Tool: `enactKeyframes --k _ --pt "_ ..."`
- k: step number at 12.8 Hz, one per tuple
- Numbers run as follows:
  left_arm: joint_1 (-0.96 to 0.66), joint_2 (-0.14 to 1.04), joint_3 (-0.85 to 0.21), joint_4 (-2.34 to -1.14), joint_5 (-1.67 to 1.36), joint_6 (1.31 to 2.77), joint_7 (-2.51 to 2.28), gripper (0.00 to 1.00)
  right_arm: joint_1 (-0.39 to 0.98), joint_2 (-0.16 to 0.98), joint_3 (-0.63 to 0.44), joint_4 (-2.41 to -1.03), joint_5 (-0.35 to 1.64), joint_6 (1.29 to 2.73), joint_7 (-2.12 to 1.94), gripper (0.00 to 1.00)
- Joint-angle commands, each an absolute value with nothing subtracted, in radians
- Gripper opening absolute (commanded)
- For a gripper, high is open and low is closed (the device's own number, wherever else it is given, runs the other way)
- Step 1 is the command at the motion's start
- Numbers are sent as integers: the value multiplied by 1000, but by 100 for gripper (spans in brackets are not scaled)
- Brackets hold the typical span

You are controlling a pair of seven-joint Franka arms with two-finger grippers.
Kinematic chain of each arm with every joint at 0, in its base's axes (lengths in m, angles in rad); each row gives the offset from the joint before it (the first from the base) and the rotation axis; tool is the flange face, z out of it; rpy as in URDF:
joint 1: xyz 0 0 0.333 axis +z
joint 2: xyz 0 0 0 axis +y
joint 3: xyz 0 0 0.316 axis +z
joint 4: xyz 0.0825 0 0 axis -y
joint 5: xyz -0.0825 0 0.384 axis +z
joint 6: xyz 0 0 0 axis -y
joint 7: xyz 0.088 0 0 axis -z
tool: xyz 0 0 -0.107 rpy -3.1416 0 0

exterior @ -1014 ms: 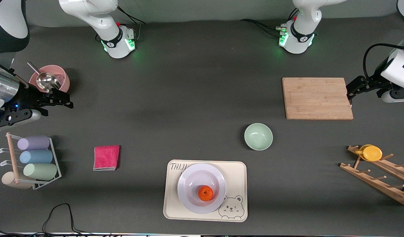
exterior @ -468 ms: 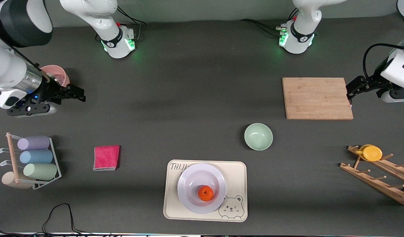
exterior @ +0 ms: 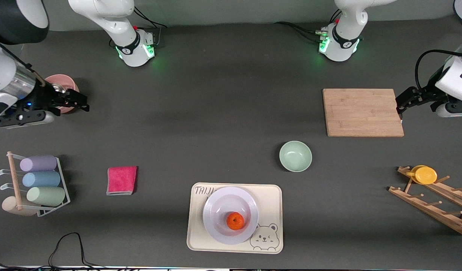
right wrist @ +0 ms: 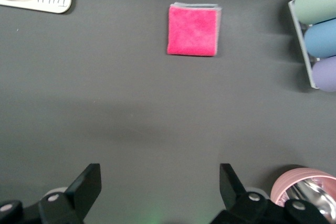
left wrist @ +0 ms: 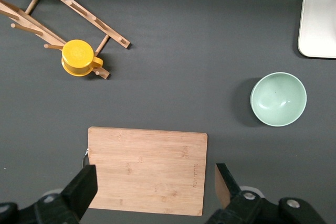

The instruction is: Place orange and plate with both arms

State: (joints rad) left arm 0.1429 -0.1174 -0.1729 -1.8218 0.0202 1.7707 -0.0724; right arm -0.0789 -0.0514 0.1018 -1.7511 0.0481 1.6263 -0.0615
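Note:
The orange lies in the well of the pale lavender plate, which sits on the cream bear-printed tray near the front camera. My right gripper is open and empty, up in the air by the pink bowl at the right arm's end; in its own wrist view the gripper is over bare table. My left gripper is open and empty at the edge of the wooden cutting board; in its own wrist view the gripper spans the board.
A mint-green bowl stands between the tray and board. A pink cloth lies toward the right arm's end, next to a rack of pastel cups. A wooden rack with a yellow cup lies at the left arm's end.
My right gripper has moved from beside the cup rack to the pink bowl, swinging out toward the table's middle and back. The left arm, orange and plate have not moved.

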Motion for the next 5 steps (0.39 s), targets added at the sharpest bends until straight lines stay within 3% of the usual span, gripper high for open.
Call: enactKeyframes --k 1,5 --pt "143 -112 -173 -1804 14 1769 -61 100 -34 -48 11 -1712 23 1597 -129 100" --pt "141 -112 -173 -1804 14 1770 -61 100 -32 -57 -2 -1675 14 1595 -146 100"
